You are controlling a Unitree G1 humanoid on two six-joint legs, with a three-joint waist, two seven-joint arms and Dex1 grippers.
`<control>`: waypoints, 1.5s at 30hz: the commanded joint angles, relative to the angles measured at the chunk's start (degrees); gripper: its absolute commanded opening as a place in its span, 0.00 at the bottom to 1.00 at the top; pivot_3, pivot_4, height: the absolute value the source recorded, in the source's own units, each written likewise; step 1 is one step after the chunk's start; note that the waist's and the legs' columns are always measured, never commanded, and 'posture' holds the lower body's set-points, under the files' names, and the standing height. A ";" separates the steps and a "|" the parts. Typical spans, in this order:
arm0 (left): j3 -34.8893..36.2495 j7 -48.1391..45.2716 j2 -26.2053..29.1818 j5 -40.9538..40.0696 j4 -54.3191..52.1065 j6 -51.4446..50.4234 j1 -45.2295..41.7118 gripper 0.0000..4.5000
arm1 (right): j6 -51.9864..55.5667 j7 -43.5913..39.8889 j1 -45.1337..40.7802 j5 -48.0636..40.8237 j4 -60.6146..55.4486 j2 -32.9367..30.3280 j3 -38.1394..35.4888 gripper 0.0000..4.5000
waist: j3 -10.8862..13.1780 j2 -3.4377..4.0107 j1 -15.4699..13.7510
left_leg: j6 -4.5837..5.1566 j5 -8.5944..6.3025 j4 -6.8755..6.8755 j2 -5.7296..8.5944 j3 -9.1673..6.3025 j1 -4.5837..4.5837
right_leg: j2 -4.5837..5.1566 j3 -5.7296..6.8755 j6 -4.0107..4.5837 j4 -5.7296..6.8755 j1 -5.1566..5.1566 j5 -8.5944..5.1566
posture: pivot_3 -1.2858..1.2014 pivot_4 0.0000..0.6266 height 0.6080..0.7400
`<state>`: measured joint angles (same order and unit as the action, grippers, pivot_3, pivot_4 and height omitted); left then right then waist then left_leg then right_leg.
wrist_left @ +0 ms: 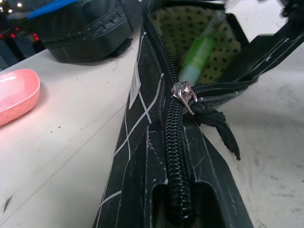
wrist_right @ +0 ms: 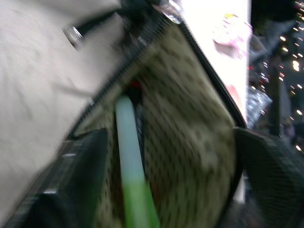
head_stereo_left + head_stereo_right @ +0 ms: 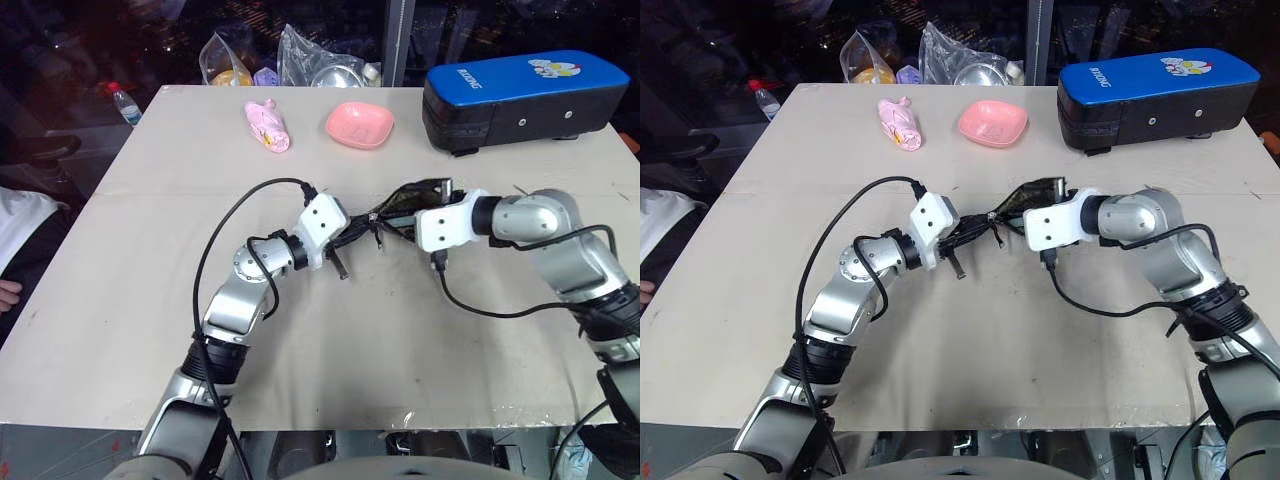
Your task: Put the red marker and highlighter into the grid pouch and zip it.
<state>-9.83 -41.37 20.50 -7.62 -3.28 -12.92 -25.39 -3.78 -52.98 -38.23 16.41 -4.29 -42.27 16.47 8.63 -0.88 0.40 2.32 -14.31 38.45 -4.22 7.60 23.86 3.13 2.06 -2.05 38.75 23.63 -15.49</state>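
The grid pouch [image 3: 400, 205] is held above the middle of the table between my two grippers. My left gripper [image 3: 352, 233] is shut on its closed end. The silver zipper pull [image 1: 183, 92] sits partway along, and beyond it the mouth gapes open. Inside, against the dotted lining, lies the light-green highlighter [image 1: 199, 52] with its mint cap end [image 2: 126, 128] deeper in. A spot of red [image 2: 135, 85] shows beside it; I cannot tell if it is the red marker. My right gripper [image 2: 166, 185] is open at the mouth, one finger on each side of the pouch.
A big blue-and-black case [image 3: 525, 95] stands at the back right. A pink bowl [image 3: 359, 124] and a pink toy [image 3: 267, 125] lie at the back middle. Plastic bags [image 3: 320, 55] sit behind the table edge. A person's sleeve [image 3: 15, 235] is at the left.
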 commanded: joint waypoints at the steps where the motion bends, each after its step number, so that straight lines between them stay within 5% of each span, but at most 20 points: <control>1: 2.22 0.44 -1.09 -3.10 -1.13 -1.63 -0.44 0.00 | 9.45 0.75 3.87 -10.24 -9.16 1.05 -10.24 0.99 | 0.00 0.00 -0.03 | 0.00 0.00 0.00 0.00 0.00 0.00 | 0.00 0.00 0.00 0.00 0.00 0.00 | 0.52 0.24 1.00; 9: 2.78 0.73 -3.35 -5.49 0.81 -4.21 -2.14 0.00 | 46.94 8.52 12.05 -33.64 -32.86 12.05 -21.90 0.99 | -0.01 -0.01 0.00 | -0.02 0.01 0.01 -0.01 -0.08 -0.01 | -0.01 0.02 0.01 0.08 -0.02 0.00 | 0.52 0.24 1.00; 17: 3.08 -0.21 -3.45 -6.45 0.86 -6.62 -3.49 0.00 | 71.89 21.64 18.56 -46.05 -40.71 24.07 -19.82 0.99 | -0.03 -0.02 0.03 | 0.00 0.00 0.02 0.00 -0.15 0.00 | 0.00 0.04 0.02 0.10 -0.04 0.00 | 0.52 0.24 1.00; 33: 2.76 -1.58 -0.68 -6.37 -1.13 -8.37 -3.69 0.00 | 70.26 34.37 10.65 -44.11 -22.79 36.16 -16.37 0.99 | -0.03 -0.01 0.31 | 0.00 0.00 -0.04 0.02 -0.13 0.04 | -0.02 0.04 0.01 0.01 -0.02 0.01 | 0.52 0.24 1.00; 43: 1.36 -2.45 1.62 -4.96 -1.98 -8.00 -2.39 0.00 | 63.91 33.73 9.97 -44.99 -20.25 37.09 -15.39 0.03 | -0.03 -0.01 0.41 | 0.00 0.00 -0.06 0.00 -0.14 0.03 | -0.03 0.05 0.02 0.04 0.00 0.00 | 0.52 0.24 1.00; 45: 1.19 -2.60 1.77 -4.81 -1.81 -7.77 -2.33 0.00 | 63.40 33.74 10.17 -45.34 -20.37 37.14 -15.54 0.01 | -0.03 -0.01 0.40 | 0.00 0.00 -0.06 0.00 -0.13 0.03 | -0.02 0.05 0.02 0.04 0.00 0.01 | 0.52 0.24 1.00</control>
<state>-7.88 -43.32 22.05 -12.54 -3.25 -21.28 -28.06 61.96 -19.35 -27.50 -28.20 -23.31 -5.31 1.74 8.60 -0.89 0.80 2.32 -14.31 38.39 -4.21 7.47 23.89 3.11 2.11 -2.03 38.79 23.62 -15.49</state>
